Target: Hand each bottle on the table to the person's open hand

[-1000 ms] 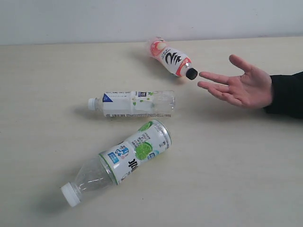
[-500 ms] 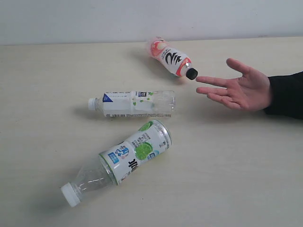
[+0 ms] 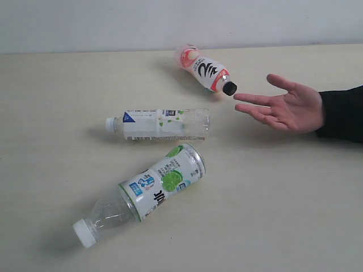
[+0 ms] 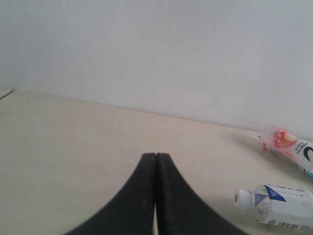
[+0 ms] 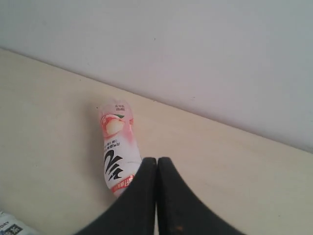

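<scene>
Hand (image 3: 292,109) shifted slightly toward pink bottle (image 3: 205,69), whose cap end points at it; 3 bottles (image 3: 159,124) lie flat; left jaws, right jaws pressed together, empty.

Exterior view high above table (image 3: 283,215), wrist views low, facing wall (image 4: 146,49), all sharing pink bottle (image 4: 287,145).

- Bright, soft, even light falls on the table (image 3: 283,198), with no hard glare.
- Faint, diffuse shadows lie just left of the pink bottle (image 3: 204,69), the slim bottle (image 3: 159,124) and the fat bottle (image 3: 147,192).
- A pale shadow spreads under the hand (image 3: 289,107).
- The exterior view is fairly sharp and slightly grainy.
- The wrist views are softer. The left gripper (image 4: 156,155) and right gripper (image 5: 157,159), close to the lens, show as dark, featureless shapes.
- The wall (image 4: 146,49) is an uneven grey.
</scene>
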Motion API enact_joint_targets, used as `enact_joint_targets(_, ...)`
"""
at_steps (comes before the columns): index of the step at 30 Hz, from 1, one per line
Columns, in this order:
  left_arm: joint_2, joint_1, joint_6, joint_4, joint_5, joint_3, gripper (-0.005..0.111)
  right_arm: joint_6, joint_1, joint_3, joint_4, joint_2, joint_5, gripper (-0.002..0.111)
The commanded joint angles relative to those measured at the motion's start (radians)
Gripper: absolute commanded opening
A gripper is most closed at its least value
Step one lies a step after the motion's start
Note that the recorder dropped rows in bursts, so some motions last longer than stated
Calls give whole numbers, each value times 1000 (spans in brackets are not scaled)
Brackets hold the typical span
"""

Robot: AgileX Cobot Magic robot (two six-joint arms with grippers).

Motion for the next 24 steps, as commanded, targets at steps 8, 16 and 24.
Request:
enact_joint_targets(8,-6,3,-4,-4,-2,3,0,19,-4,-551,-40,545,288,0)
enact_joint_targets(16,-6,3,-4,-4,-2,3,0,-22,-4,-782,-38,772,373,11)
enact_joint_targets(24,-6,3,-4,-4,-2,3,0,-81,1,-826,63,827,266,52)
